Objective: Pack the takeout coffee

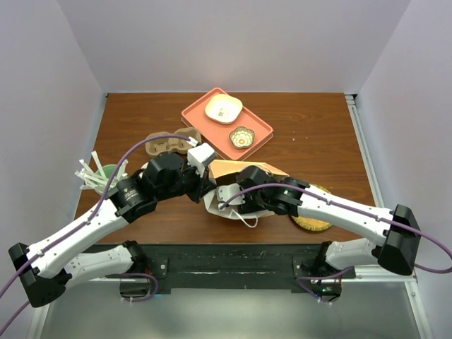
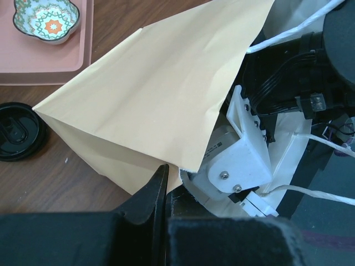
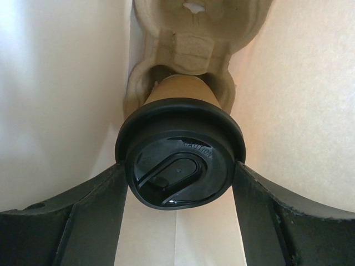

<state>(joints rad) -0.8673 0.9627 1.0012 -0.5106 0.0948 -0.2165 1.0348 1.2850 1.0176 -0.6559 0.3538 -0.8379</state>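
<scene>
Tabletop from above: we see a tan paper bag (image 1: pixel 233 168) standing upright on the wooden table (image 1: pixel 318 141), its mouth open upward. Beyond the bag sits a pink tray (image 1: pixel 198 116) holding a cream dish (image 1: pixel 223 108) and a patterned bowl (image 1: pixel 241 136). A cardboard cup carrier (image 1: pixel 168 144) stands behind the bag on its left. The left arm (image 1: pixel 85 226) reaches the bag's mouth from the left and the right arm (image 1: pixel 346 212) goes into the mouth from the right. The coffee is hidden in this view.

From the left wrist, we look across the bag's tan side. A loose black lid (image 2: pixel 19 130) lies on the table just left of the bag. The left gripper (image 2: pixel 165 169) has its jaws closed, with the tips at the bag's top rim. We cannot tell whether paper is caught between them.

From the right wrist, we are inside the bag, with pale paper walls on both sides. The takeout coffee (image 3: pixel 183 138) fills the centre — a brown cup with its black lid facing us. Its base is seated in a moulded pulp holder (image 3: pixel 194 33) deeper in the bag. The right gripper (image 3: pixel 180 166) has its jaws spread wide, one against each side of the lid's rim — it is gripping the coffee.
</scene>
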